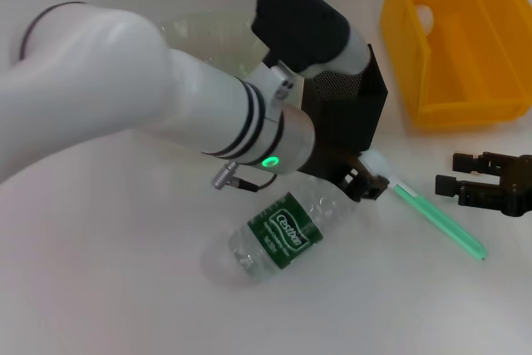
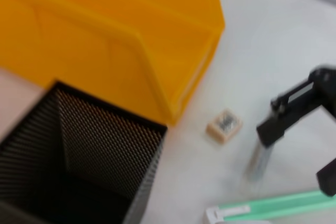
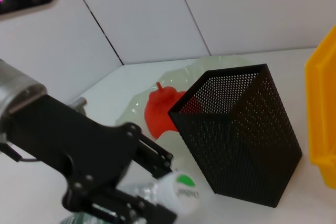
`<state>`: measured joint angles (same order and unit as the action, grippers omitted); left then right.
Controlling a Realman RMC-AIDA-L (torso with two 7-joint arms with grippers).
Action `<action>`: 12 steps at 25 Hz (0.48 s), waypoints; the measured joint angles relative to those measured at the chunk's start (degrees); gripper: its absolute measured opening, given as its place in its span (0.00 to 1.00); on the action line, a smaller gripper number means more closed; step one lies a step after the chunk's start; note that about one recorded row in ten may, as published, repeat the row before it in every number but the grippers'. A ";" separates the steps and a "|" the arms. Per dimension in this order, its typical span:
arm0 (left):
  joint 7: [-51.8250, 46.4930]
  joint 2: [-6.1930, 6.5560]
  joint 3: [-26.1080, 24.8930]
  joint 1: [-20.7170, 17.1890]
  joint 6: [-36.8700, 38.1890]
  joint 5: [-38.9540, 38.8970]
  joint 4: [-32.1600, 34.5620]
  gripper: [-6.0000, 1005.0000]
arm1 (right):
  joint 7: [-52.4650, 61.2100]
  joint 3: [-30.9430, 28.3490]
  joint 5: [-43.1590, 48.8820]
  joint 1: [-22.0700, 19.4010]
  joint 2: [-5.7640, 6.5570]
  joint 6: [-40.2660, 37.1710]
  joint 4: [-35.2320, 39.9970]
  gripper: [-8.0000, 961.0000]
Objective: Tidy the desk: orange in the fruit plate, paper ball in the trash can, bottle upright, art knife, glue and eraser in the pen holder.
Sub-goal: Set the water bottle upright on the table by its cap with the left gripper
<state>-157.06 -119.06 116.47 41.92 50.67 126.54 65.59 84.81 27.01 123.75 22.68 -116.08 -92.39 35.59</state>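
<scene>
We have our left gripper [image 1: 366, 182] across the table at the bottle [image 1: 287, 230], which is lying on its side in front of the pen holder [image 1: 345, 114], cap [image 3: 181, 191] pointing toward the glue [image 1: 440, 220]. From the right wrist view the left jaws are sitting on either side of the cap end, close against it, though we cannot tell whether they are already squeezing it. Taking it at the neck makes sense to us: from there the bottle can be tipped up onto its base.

Our right gripper [image 1: 465, 180] is resting low over the table in front of the trash can [image 1: 457, 39], jaws spread and holding nothing, well out of the left arm's way. The glue is lying between the two grippers, its white tip near the cap. The eraser [image 2: 224, 125] is lying by the corner of the trash can, and a grey rod, probably the knife [image 2: 258, 162], is lying under the right fingers. The orange [image 3: 160, 109] is already sitting in the plate [image 3: 137, 109] behind the holder.
</scene>
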 joint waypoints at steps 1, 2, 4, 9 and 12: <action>2.70 0.08 -2.40 -3.65 0.18 -0.06 3.52 0.45 | 0.00 -0.07 0.00 0.00 0.00 0.03 0.00 0.76; 3.55 0.16 -3.15 -4.79 0.33 -0.07 4.77 0.45 | 0.00 -0.14 0.00 0.03 0.00 0.05 0.00 0.76; 5.69 0.33 -4.75 -7.72 0.92 -0.09 7.65 0.45 | 0.00 -0.19 0.00 0.12 0.00 0.09 0.00 0.76; 13.12 0.34 -8.46 -16.20 1.85 -0.57 15.01 0.44 | 0.05 -0.21 -0.04 0.95 -0.03 0.66 0.00 0.76; 17.57 0.33 -10.73 -20.65 1.57 -2.48 18.01 0.44 | 0.30 -0.19 -0.06 1.58 -0.09 0.91 0.00 0.76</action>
<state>-139.50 -118.73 105.75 21.27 52.24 124.06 83.60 85.11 26.82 123.69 24.26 -116.17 -91.48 35.59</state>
